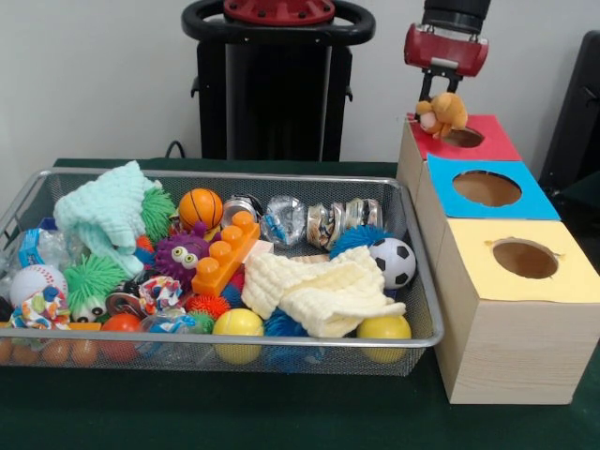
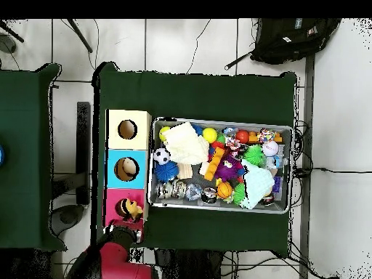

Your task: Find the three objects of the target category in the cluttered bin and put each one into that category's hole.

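Jaws (image 1: 441, 97) grip plush toy (image 1: 442, 113) partly over red hole (image 1: 463, 138).

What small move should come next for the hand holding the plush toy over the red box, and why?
Probably move right a little to centre the toy over the hole, then open and release. The hand grips the orange plush toy, which hangs only partly over the hole of the red box, off to its left in the front view; the overhead view also shows the toy only partly over that hole. A slight lowering first might help it drop in cleanly.
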